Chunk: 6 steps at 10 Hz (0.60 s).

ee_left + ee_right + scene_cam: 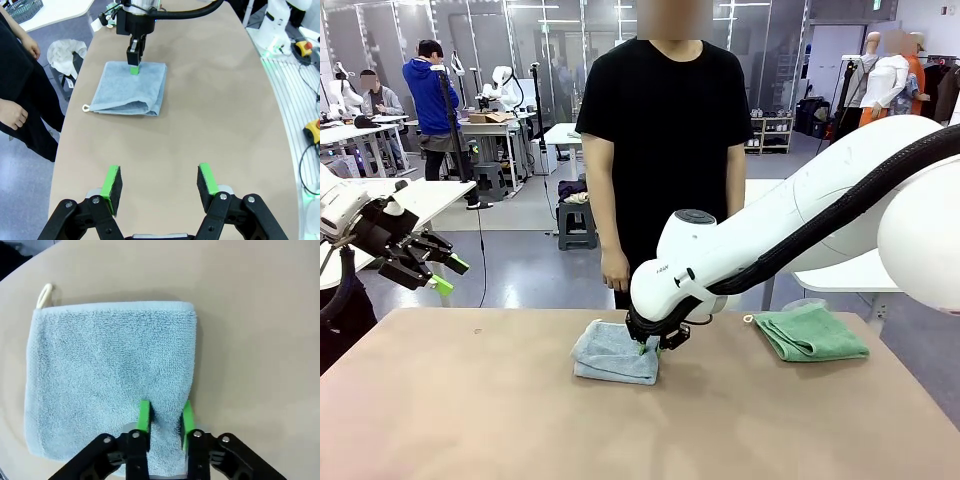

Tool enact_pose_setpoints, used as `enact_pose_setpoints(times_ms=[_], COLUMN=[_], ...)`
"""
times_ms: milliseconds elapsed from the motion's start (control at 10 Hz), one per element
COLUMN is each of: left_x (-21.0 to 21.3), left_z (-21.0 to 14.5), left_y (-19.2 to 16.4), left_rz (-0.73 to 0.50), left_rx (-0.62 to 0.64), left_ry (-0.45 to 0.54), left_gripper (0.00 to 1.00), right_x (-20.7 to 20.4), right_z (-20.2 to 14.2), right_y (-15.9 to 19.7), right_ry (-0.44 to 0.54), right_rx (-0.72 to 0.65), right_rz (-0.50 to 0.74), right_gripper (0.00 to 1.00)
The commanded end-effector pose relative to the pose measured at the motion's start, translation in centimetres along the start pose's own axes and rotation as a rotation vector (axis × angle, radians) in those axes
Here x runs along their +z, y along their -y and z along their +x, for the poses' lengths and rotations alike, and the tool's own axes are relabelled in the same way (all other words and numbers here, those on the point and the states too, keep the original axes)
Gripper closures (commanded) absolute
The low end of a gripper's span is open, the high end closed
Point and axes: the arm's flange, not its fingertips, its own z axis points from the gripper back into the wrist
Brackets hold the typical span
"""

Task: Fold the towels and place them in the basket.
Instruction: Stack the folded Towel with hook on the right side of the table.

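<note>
**Mia:** Big room, lots of desks far back, and one brown table [470,400] up close. Where are the towels?

**Ben:** One blue towel [615,352] lies in the middle of the table, and it looks folded over already. One green towel [810,333] sits at the far right edge, folded but a bit messy.

**Mia:** What is the right gripper [165,419] doing?

**Ben:** It is down on the blue towel, near one edge. Its green fingers [144,415] are closing with a bit of the cloth between them.

**Mia:** And the left gripper [159,184]?

**Ben:** It hangs up in the air at the left side, well away from the towels. Its fingers are spread wide and hold nothing.

**Mia:** Is anyone helping?

**Ben:** A person [665,150] in a black shirt stands at the far side, arms down, touching nothing.

**Mia:** So how much is done?

**Ben:** Not much, I think. The blue towel may need one more fold. I can't spot the dark basket, and both towels sit on the table, so putting them away is all left to do.
</note>
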Motion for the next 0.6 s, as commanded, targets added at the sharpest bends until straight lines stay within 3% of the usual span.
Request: enact_pose_setpoints(times_ms=[0, 100, 400, 500], left_x=[0.00, 0.00, 0.00, 0.00], left_z=[0.03, 0.03, 0.03, 0.03], left_y=[-0.04, -0.04, -0.04, -0.04], left_rz=[0.004, 0.004, 0.004, 0.004], left_rx=[-0.002, -0.002, -0.002, -0.002], left_ry=[-0.002, -0.002, -0.002, -0.002], left_gripper=[0.24, 0.24, 0.24, 0.24], right_x=[-0.13, -0.19, 0.60, 0.18], right_z=[0.36, 0.32, 0.57, 0.08], right_y=[-0.15, -0.19, -0.44, -0.18], right_ry=[-0.008, -0.010, 0.035, -0.006], right_rx=[0.018, 0.025, 0.048, 0.010], right_rz=[-0.009, -0.017, -0.082, -0.011], right_gripper=[0.92, 1.00, 1.00, 1.00])
